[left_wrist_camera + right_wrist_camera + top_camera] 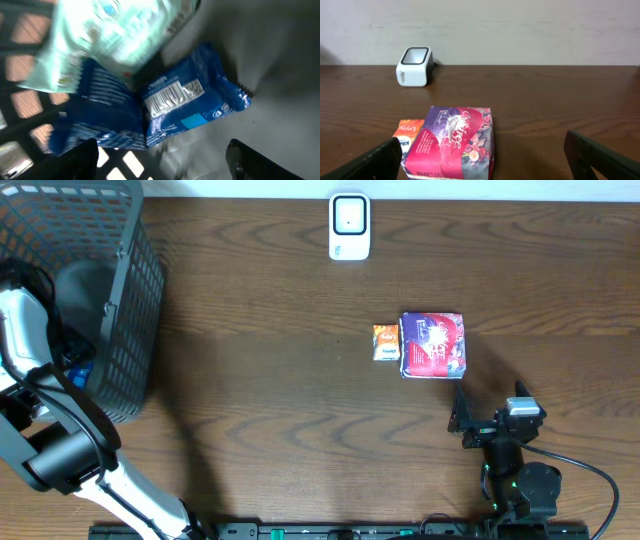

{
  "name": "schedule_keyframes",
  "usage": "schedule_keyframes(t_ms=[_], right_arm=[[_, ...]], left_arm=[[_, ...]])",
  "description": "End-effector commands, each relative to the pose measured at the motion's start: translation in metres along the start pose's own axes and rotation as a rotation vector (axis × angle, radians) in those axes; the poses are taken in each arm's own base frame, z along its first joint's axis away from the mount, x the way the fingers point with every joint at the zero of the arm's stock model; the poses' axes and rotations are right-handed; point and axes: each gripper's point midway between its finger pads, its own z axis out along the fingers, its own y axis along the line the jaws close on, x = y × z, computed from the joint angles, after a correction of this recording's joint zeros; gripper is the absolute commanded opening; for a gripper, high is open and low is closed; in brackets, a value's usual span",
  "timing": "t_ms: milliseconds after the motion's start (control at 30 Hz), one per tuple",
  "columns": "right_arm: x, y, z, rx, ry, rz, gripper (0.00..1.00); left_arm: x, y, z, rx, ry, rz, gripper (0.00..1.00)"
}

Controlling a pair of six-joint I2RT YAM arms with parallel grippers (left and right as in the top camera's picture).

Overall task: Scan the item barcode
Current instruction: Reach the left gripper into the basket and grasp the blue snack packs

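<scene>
Blue packet [192,107]: lies inside the basket [120,300], at 9 o'clock on the tabletop [260,380]. In the left wrist view it sits mid-frame, tilted, with its printed side up.
Barcode [167,97]: a white patch on the packet's upper face, turned toward the wrist camera and uncovered.
Basket neighbours: a second blue packet [95,115] touches it at 9 o'clock, and a pale green packet [110,35] lies at 11 o'clock, overlapping that second one. The view is blurred, so the print cannot be read.
Left pincer [159,147]: wide open and holding nothing. Its fingers stand at 7 and 5 o'clock in its own view, with the blue packet just above the gap.
Scanner [349,225]: a white unit at 12 o'clock on the tabletop, well apart from the basket.
Purple pack [433,344]: flat on the tabletop at 5 o'clock from the scanner, with a small orange packet [386,342] just beside it at 9 o'clock.
Right pincer [482,140]: spread fully and empty, at 5 o'clock from the purple pack, facing it and the scanner beyond.
Step in hand: apparently picking the next item from the basket, with the left arm lined up over the blue packet and no grip made yet.
Next move: lower the left pincer, close it across the blue packet without catching its neighbour, lift it clear of the basket wall, and carry it toward 12 o'clock so the barcode faces the scanner window.
</scene>
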Motion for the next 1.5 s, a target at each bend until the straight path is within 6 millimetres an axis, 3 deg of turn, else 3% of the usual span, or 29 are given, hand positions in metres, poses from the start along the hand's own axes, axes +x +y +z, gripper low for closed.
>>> schedule_keyframes(t_ms=[0,233,467,667,867,1033,1100,1200,1300,1467], right_arm=[[0.0,-0.003,0.0,0.014,-0.001,-0.007,0.99],[0.0,-0.003,0.0,0.014,-0.001,-0.007,0.99],[0.0,-0.003,0.0,0.014,-0.001,-0.007,0.99],[0.0,-0.003,0.0,0.014,-0.001,-0.007,0.99],[0.0,-0.003,0.0,0.014,-0.001,-0.007,0.99],[0.0,-0.003,0.0,0.014,-0.001,-0.007,0.99],[0.0,-0.003,0.0,0.014,-0.001,-0.007,0.99],[0.0,-0.003,0.0,0.014,-0.001,-0.007,0.99],[0.0,-0.003,0.0,0.014,-0.001,-0.007,0.99],[0.0,-0.003,0.0,0.014,-0.001,-0.007,0.99]], left_arm=[[0.013,-0.004,0.015,-0.006,0.05,0.024,0.82],[0.024,-0.006,0.03,-0.013,0.073,0.046,0.81],[0.003,-0.01,0.032,0.007,-0.007,0.042,0.82],[0.0,-0.011,0.033,0.011,-0.022,0.035,0.82],[0.006,-0.014,0.046,0.011,-0.016,0.033,0.75],[0.019,-0.032,0.061,0.091,0.009,0.037,0.75],[0.023,-0.04,0.064,0.131,0.017,0.038,0.64],[0.023,-0.043,0.064,0.149,0.019,0.037,0.33],[0.024,-0.043,0.064,0.149,0.02,0.037,0.09],[0.022,-0.051,0.056,0.209,0.022,0.035,0.07]])
